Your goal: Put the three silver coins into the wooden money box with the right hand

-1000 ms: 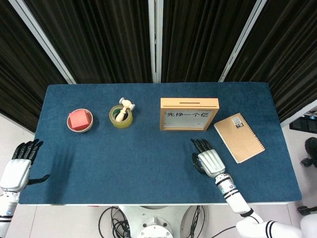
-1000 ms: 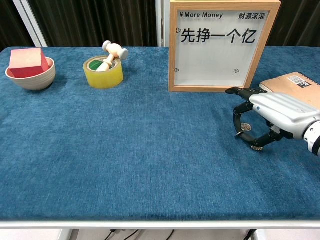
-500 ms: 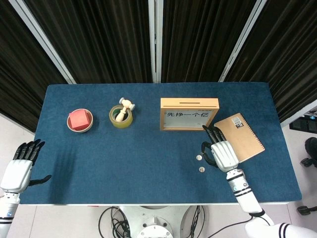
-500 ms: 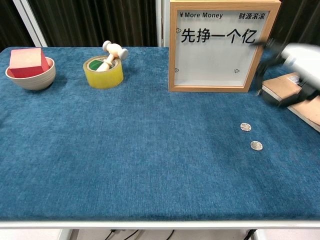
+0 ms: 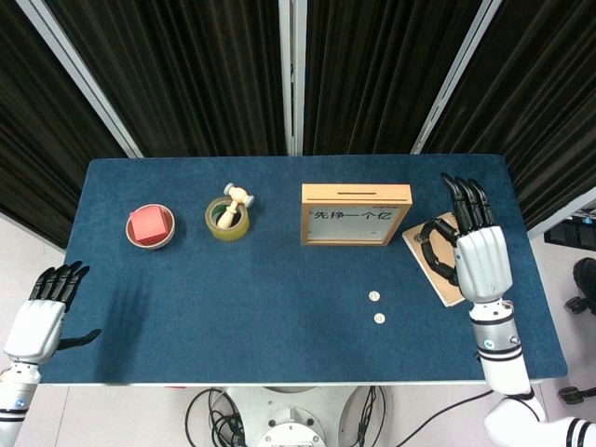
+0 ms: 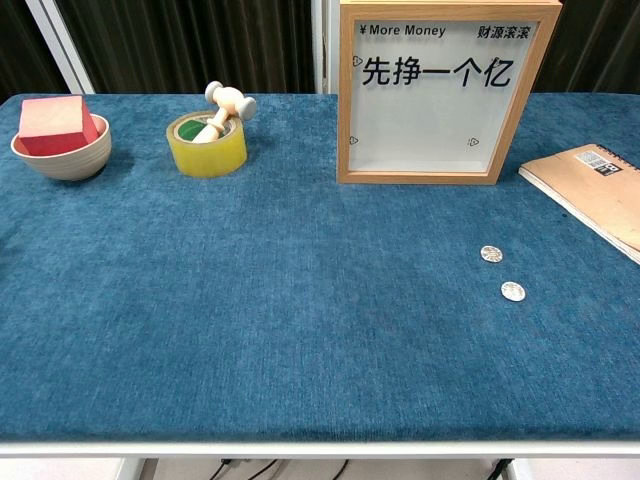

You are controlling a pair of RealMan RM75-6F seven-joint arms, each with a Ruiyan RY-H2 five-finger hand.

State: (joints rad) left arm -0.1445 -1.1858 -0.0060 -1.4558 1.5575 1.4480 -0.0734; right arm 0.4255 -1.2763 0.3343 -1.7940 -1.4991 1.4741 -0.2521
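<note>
Silver coins: two visible on the blue bench [image 5: 279, 317]; far coin [image 5: 372, 297] and near coin [image 5: 379, 318] lie flat, close together but apart, in front of and slightly right of the wooden money box [image 5: 355, 214]; third coin not seen on the cloth, maybe in the hand or box, cannot tell
Money box: upright, wood frame with a white front panel; slot [image 5: 355, 195] in the top edge, long and narrow
Right hand: right hand [image 5: 481, 258] raised above the notebook [image 5: 438, 259], well apart from the coins; fingers stretched forward, thumb side curled underneath; whether it pinches a coin I cannot tell; out of the chest view
Left hand: left hand [image 5: 42, 312] off the bench's left edge, fingers spread, holding nothing
Handling: coins likely light, thin, rigid, slippery metal; flat on soft cloth so little edge to catch; best pinch is thumb and fingertip across opposite rims, pressing into the fabric
Risk: coin slipping out of the pinch; must be turned edge-on to fit the slot
</note>
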